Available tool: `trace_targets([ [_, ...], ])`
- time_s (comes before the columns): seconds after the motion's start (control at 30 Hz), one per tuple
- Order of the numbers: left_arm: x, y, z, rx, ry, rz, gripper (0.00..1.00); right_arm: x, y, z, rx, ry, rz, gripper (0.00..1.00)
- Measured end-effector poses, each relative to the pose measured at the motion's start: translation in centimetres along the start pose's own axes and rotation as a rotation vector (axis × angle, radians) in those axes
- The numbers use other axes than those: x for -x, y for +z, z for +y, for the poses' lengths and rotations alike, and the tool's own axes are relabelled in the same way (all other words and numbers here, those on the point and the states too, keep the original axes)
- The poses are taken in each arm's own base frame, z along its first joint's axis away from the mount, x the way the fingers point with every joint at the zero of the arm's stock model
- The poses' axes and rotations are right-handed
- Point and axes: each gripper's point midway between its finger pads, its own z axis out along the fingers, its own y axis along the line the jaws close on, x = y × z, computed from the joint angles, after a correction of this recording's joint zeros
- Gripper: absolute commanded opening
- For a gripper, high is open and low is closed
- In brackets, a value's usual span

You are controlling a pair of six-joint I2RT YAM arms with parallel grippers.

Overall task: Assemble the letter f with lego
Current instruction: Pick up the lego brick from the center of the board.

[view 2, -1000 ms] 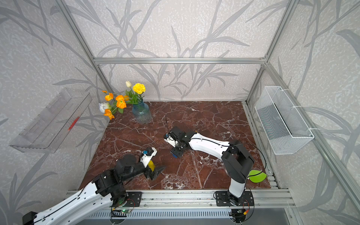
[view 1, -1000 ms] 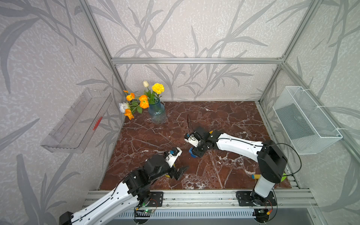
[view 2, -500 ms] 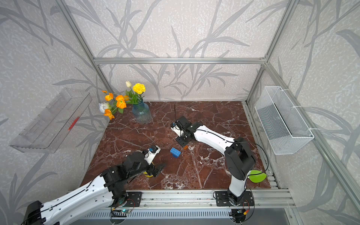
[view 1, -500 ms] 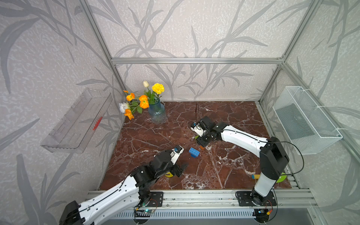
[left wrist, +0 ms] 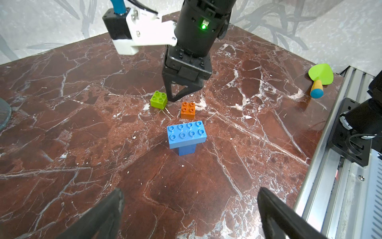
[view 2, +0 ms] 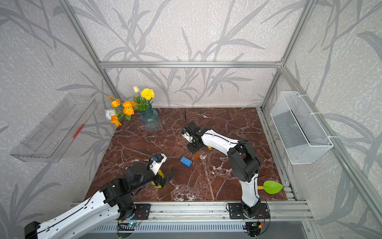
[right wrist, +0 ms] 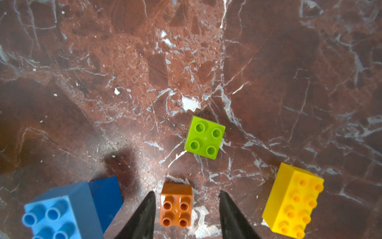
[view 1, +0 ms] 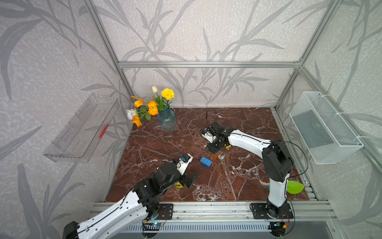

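stack: light-blue brick (left wrist: 186,132) atop dark-blue brick (left wrist: 187,150), middle of table (left wrist: 62,115) | loose: green brick (left wrist: 158,100), orange brick (left wrist: 188,110), beside right gripper (left wrist: 174,99) | leaf tool (left wrist: 320,75): near table edge

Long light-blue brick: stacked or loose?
Stacked. The long light-blue studded brick sits studs-up on the small dark-blue brick, overhanging it on both sides.

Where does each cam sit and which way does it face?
Top views: high at the front, looking down toward the back wall over the table; left arm and right arm show.
Left wrist: low, facing the right gripper past the blue stack; own fingers spread.
Right wrist: overhead, looking down; own fingers straddle the orange brick.
Shared: both wrist views show the orange brick, green brick, blue stack.
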Motion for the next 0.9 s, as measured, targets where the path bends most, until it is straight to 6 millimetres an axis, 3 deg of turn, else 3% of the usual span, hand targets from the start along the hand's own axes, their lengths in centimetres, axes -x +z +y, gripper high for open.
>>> trace_targets([
  [0.23, -0.9, 0.2, -0.1, -0.009, -0.008, 0.041, 0.99, 0.7, 2.0, -0.3, -0.012, 0.009, 0.022, 0.51],
  [0.53, -0.9, 0.1, -0.2, -0.016, -0.008, 0.039, 0.99, 2.1, 2.9, -0.8, -0.024, 0.021, 0.016, 0.5],
  [0.9, -1.2, 0.4, -0.5, -0.028, -0.008, 0.054, 0.99, 1.6, 4.3, -1.5, -0.032, 0.037, 0.06, 0.49],
])
